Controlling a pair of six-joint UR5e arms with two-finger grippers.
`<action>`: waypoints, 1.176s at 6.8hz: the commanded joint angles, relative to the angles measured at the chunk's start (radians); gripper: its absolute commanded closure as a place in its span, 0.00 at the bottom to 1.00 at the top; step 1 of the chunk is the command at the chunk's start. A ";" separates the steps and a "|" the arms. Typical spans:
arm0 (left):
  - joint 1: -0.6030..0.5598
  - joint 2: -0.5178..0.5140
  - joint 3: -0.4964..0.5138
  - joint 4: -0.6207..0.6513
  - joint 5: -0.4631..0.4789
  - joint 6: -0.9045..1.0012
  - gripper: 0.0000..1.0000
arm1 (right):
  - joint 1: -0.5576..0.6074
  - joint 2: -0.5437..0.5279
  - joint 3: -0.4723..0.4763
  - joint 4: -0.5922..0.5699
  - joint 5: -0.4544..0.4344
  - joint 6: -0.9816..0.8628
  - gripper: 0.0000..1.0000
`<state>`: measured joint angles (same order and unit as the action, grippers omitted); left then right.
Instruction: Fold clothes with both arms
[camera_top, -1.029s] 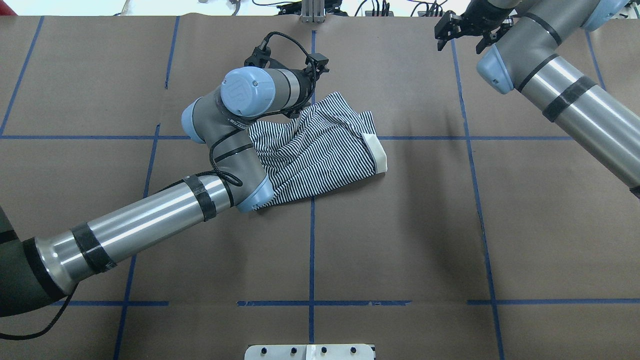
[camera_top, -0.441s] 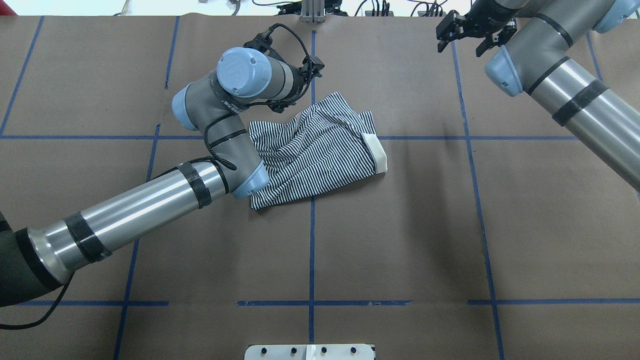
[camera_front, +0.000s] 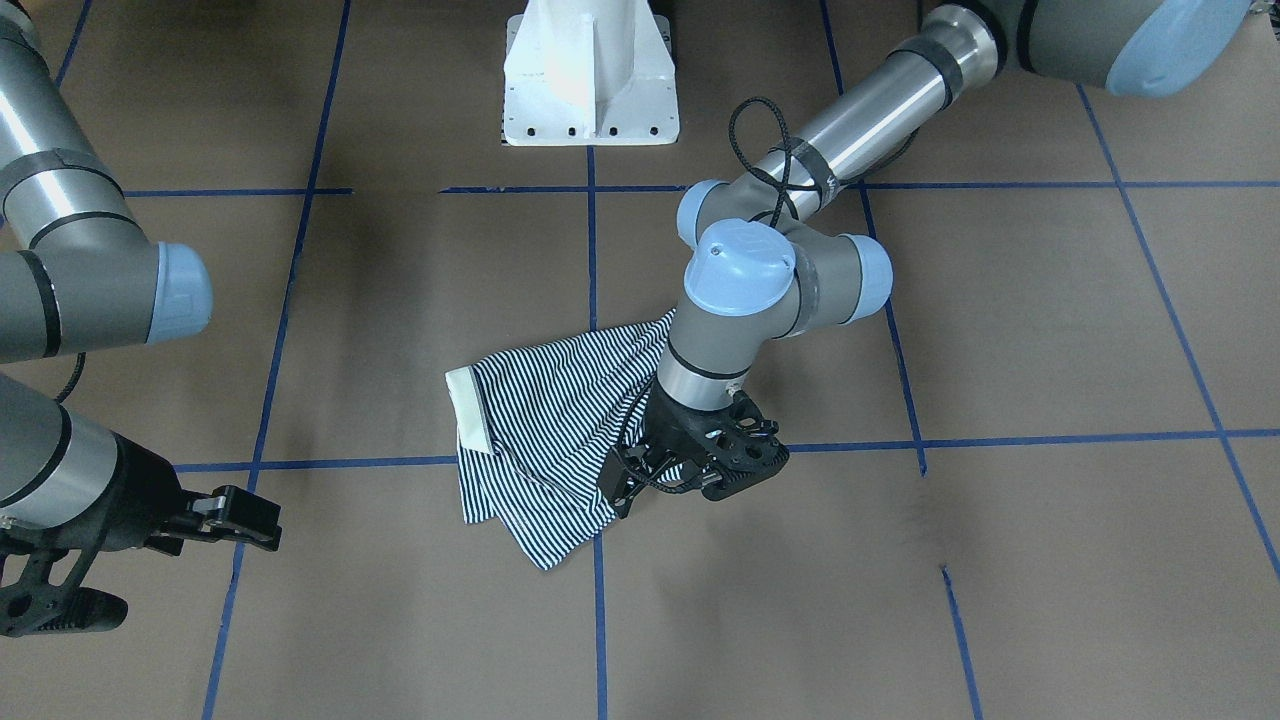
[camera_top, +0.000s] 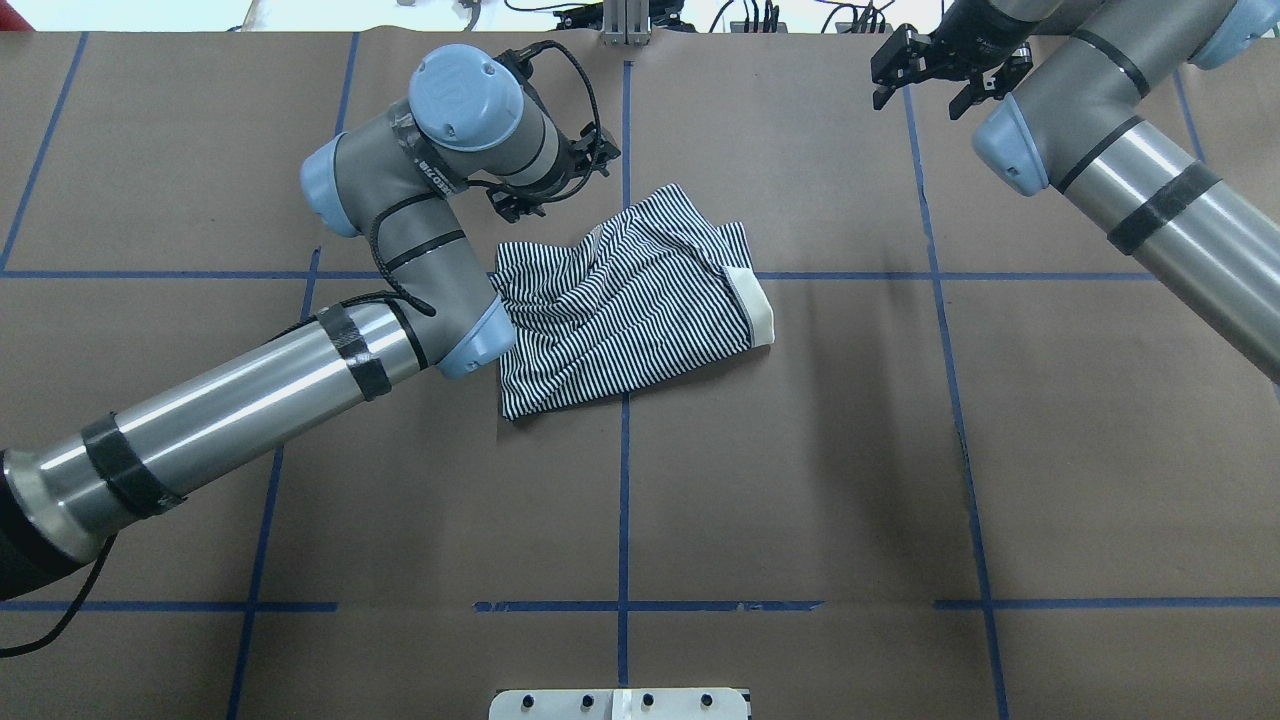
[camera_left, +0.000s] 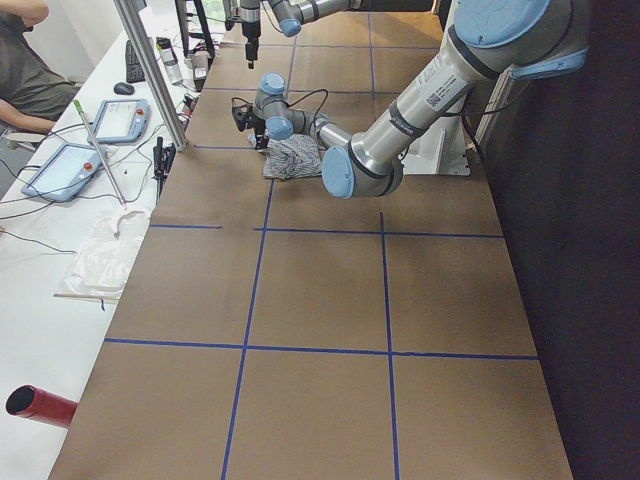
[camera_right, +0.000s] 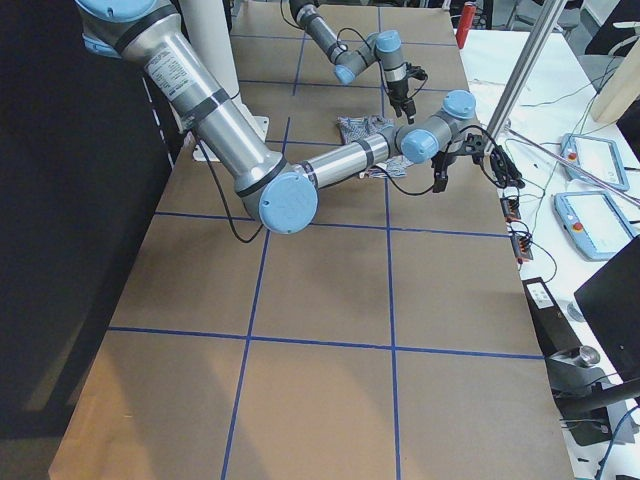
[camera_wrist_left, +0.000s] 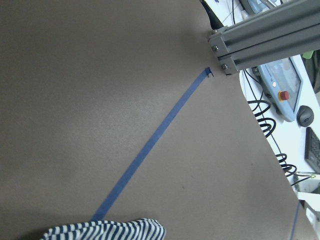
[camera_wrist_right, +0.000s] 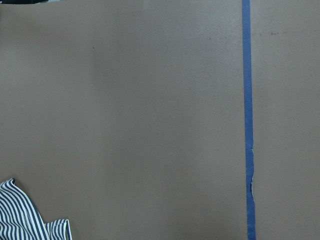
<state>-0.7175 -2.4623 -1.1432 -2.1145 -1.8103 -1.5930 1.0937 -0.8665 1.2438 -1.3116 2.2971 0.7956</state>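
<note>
The striped polo shirt (camera_top: 625, 300) lies in a folded bundle at the table's middle, its cream collar (camera_top: 757, 305) on the right edge; it also shows in the front view (camera_front: 545, 440). My left gripper (camera_top: 552, 178) hovers just off the shirt's far-left edge, jaws apart and empty; the front view shows it (camera_front: 685, 478) beside the cloth. My right gripper (camera_top: 925, 72) is open and empty at the table's far right, well away from the shirt; it also shows in the front view (camera_front: 170, 565). Both wrist views catch only a striped corner (camera_wrist_left: 110, 230) (camera_wrist_right: 25, 217).
The white pedestal base (camera_front: 590, 80) stands at the near middle edge. An aluminium post (camera_wrist_left: 265, 35) rises at the far edge. Blue tape lines (camera_top: 625, 500) grid the brown table. A bench with tablets (camera_left: 80, 150) runs along the far side.
My left arm has pulled slightly leftward but stays close to the shirt, which lies still. My right gripper has barely shifted.
</note>
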 joint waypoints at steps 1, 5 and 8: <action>-0.002 0.130 -0.131 0.048 -0.006 0.076 0.07 | -0.003 -0.002 0.002 0.000 0.001 0.007 0.00; 0.039 0.134 -0.139 0.117 -0.001 0.076 0.18 | -0.006 0.000 0.005 0.002 0.001 0.022 0.00; 0.059 0.135 -0.205 0.215 -0.001 0.076 0.23 | -0.006 0.000 0.013 0.000 0.001 0.024 0.00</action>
<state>-0.6639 -2.3285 -1.3154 -1.9415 -1.8106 -1.5171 1.0877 -0.8667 1.2526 -1.3111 2.2979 0.8189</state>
